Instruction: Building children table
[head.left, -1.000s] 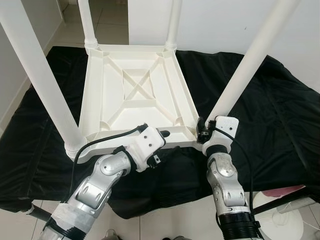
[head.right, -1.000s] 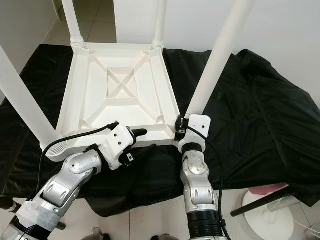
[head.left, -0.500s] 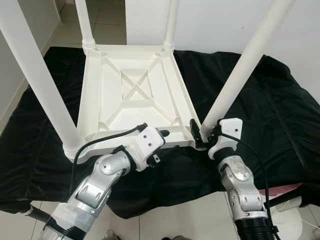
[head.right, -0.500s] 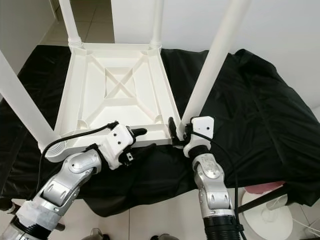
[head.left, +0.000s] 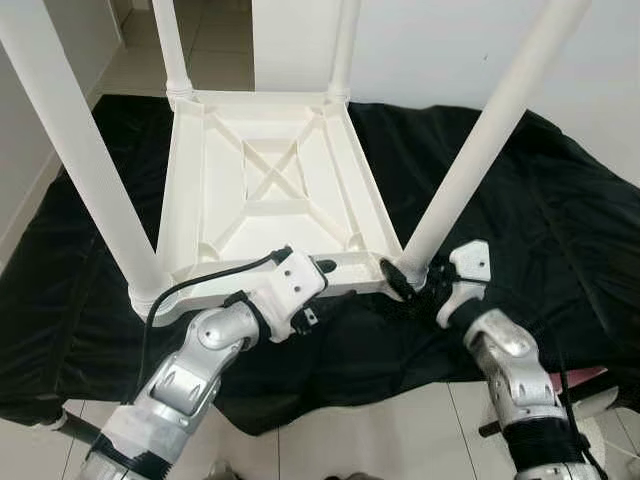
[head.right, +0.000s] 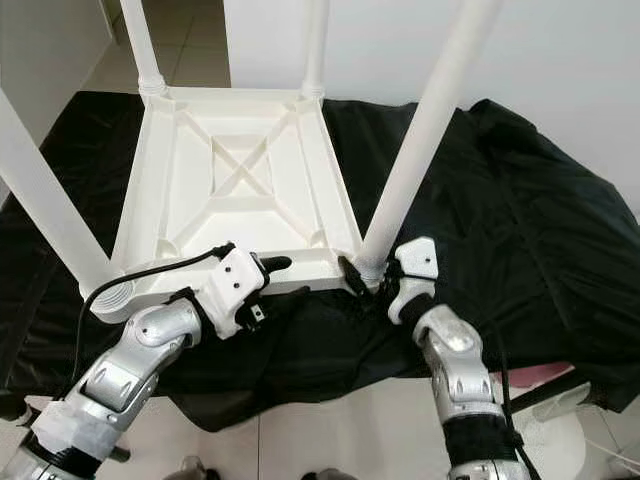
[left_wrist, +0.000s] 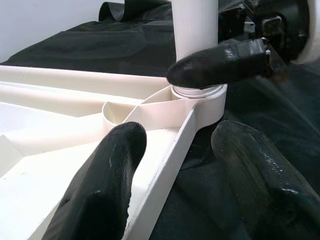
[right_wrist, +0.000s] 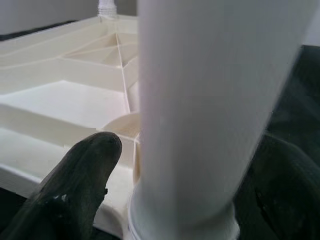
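Note:
A white plastic children's table (head.left: 270, 190) lies upside down on a black cloth (head.left: 560, 220), with its legs standing up. My right gripper (head.left: 408, 282) is at the base of the near right leg (head.left: 480, 140), just above its collar. Its fingers (right_wrist: 75, 195) sit on either side of the leg (right_wrist: 200, 100) and look open around it. My left gripper (head.left: 325, 283) straddles the table's near rim (left_wrist: 170, 150), one finger (left_wrist: 100, 190) inside the tabletop and the other outside over the cloth, open with a gap to the rim.
The near left leg (head.left: 90, 170) rises close beside my left arm. Two far legs (head.left: 170, 50) stand by the white wall. Tiled floor lies below the cloth's front edge, with a round white base (head.left: 560, 445) and something pink (head.left: 590, 377) at the lower right.
My right wrist has swung from in front of the near right leg round to its right side, its fingers staying at the leg's base. The left arm has stayed put.

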